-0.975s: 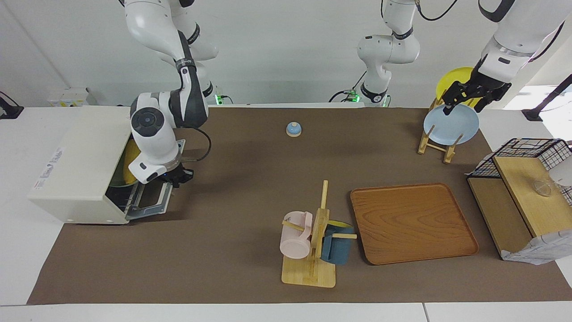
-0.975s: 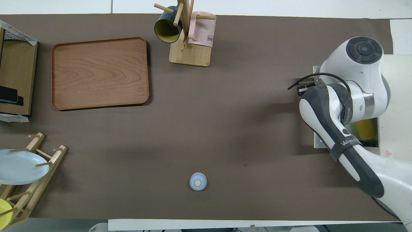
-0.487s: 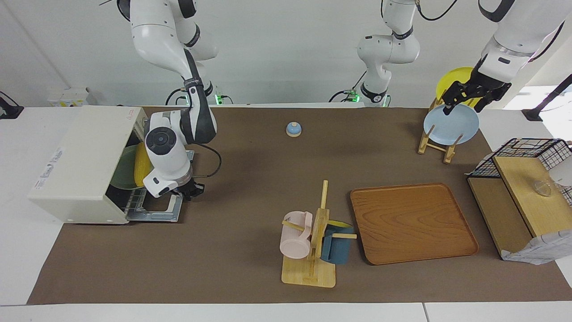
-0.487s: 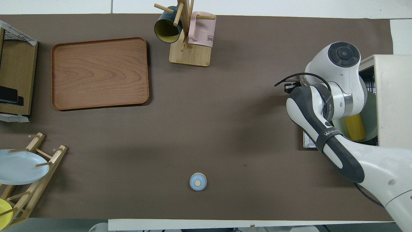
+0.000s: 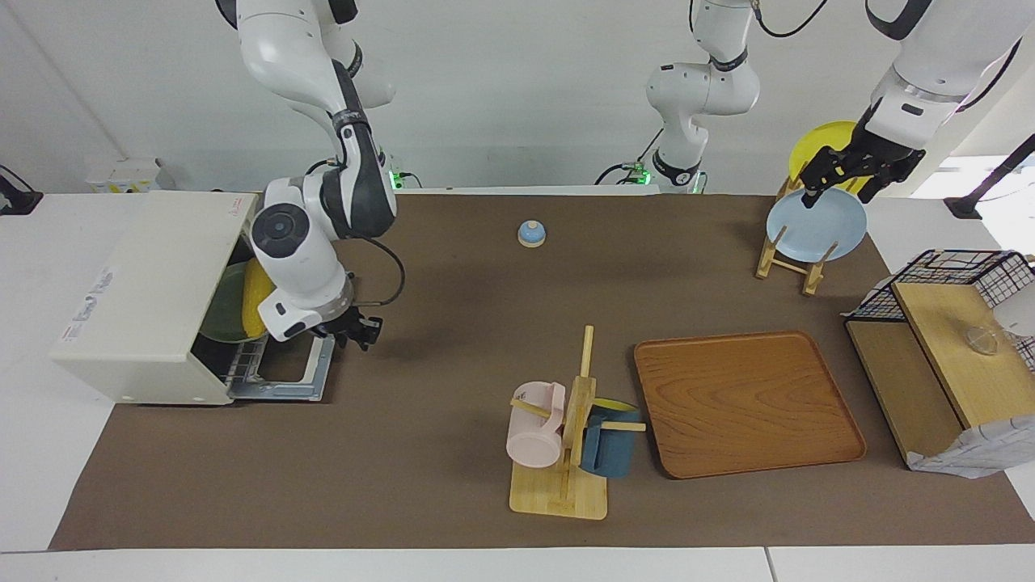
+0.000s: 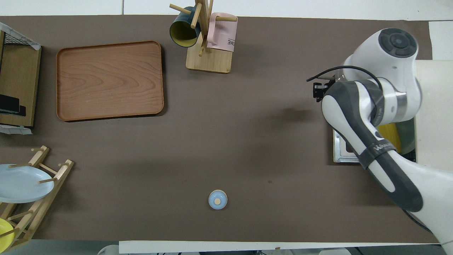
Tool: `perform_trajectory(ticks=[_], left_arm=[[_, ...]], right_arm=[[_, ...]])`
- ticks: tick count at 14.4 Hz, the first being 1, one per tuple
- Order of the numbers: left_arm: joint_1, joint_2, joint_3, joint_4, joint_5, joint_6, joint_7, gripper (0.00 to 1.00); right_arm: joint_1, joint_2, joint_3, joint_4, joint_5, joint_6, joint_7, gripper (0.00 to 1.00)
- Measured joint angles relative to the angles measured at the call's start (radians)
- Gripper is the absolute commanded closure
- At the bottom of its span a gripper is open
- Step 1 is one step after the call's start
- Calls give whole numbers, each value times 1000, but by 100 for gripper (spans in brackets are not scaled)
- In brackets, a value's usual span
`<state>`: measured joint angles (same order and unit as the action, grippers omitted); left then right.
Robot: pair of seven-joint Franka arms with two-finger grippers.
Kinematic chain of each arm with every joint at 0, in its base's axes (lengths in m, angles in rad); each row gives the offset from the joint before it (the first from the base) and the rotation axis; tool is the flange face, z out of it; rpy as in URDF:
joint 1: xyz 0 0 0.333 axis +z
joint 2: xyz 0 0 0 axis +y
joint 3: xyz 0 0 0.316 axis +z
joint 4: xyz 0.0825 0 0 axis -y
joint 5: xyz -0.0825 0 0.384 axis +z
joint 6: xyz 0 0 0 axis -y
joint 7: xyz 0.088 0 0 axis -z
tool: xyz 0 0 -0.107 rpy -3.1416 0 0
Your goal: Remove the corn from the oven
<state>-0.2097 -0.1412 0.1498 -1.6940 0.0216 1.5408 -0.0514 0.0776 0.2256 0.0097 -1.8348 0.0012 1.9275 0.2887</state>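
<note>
**Oven door down, corn not yet out**

The oven (image 5: 145,299) sits at the right arm's end of the table, its door (image 5: 283,368) lying flat. The corn (image 5: 257,295) rests on a green plate (image 5: 220,305) on the rack inside. The right gripper (image 5: 356,330) hovers above the door's outer edge, holding nothing; whether its fingers are apart I cannot tell. Reaching in, gripping and lifting the corn all remain. The left gripper (image 5: 841,174) waits, fingers apart, above the plate rack (image 5: 788,259). A mug stand (image 5: 566,453), tray (image 5: 748,404) and bell (image 5: 531,233) lie well apart from the oven.
</note>
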Motion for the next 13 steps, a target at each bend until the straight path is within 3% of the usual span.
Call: perform_trajectory(ticks=[2,4,13], left_arm=[[0,0,0,0,0,0,0,0],[0,0,0,0,0,0,0,0],[0,0,0,0,0,0,0,0]], right_arm=[[-54,-56,-2,-9,0,-102,-3,45],[-87,-84,-3,-43,1,-123,-3,46],[-113,-108,-4,-200,-82,21,-122,55]])
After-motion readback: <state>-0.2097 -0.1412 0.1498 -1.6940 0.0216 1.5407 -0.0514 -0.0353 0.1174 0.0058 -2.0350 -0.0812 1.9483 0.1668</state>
